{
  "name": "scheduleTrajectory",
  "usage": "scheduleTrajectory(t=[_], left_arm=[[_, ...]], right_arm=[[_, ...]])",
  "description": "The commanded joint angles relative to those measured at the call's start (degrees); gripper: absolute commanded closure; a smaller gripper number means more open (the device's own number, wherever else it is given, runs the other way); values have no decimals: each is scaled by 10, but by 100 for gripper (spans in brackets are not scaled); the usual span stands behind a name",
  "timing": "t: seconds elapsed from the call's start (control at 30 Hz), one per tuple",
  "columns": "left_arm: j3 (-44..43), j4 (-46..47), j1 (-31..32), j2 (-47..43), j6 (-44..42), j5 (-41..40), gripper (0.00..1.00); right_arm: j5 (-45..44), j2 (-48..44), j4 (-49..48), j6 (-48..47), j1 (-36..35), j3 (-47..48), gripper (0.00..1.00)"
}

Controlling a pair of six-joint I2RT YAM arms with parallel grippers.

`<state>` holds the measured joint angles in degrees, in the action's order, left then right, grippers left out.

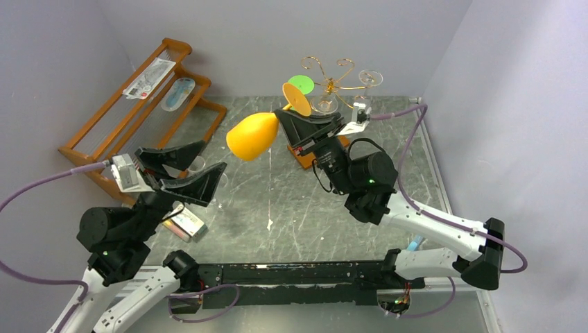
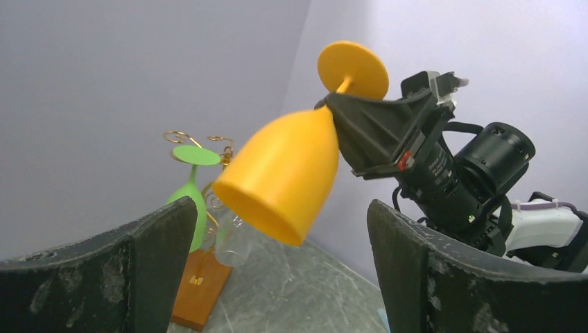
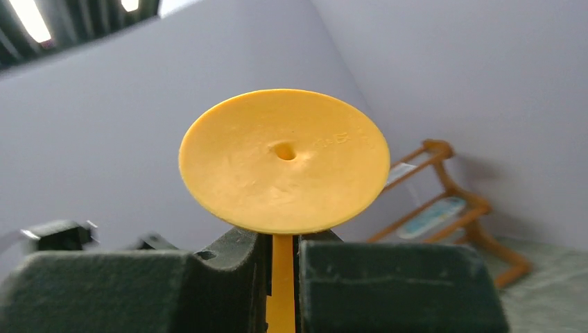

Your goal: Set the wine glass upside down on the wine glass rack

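The orange wine glass (image 1: 253,135) hangs tilted in the air over the table's middle, bowl mouth down-left and round foot (image 3: 284,159) up. My right gripper (image 1: 284,118) is shut on its thin stem (image 3: 282,277) just under the foot. The left gripper (image 1: 211,158) stands wide open to the left of the bowl (image 2: 284,173), touching nothing. The gold wire wine glass rack (image 1: 333,83) stands behind on its brown wooden base (image 2: 201,288). A green glass (image 2: 191,191) and clear glasses (image 1: 324,104) hang upside down on it.
An orange-brown slatted shelf (image 1: 139,104) holding packets leans at the back left. A shiny packet (image 1: 186,225) lies near the left arm. Grey walls close in on both sides. A blue object (image 1: 414,243) peeks out beside the right arm.
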<state>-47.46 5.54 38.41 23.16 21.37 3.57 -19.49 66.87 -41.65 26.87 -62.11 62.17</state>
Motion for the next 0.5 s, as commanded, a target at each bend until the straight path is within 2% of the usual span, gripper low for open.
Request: scheduleTrajectory(t=[0.0,0.17,0.33,0.47], left_arm=[[-59,-80,3,24,-26,-20,4],[-76,-50,2,64,48,50,4],[-39,91,2,106,155,164,7],[-26,141,2,138,220,177,7]], right_arm=[[38,-26,58,-172,-2,-12,100],[91,-65,129,-302,-2,-43,100],[104,-98,165,-374,-2,-87,100],[115,-109,202,-403,-2,-96,100]])
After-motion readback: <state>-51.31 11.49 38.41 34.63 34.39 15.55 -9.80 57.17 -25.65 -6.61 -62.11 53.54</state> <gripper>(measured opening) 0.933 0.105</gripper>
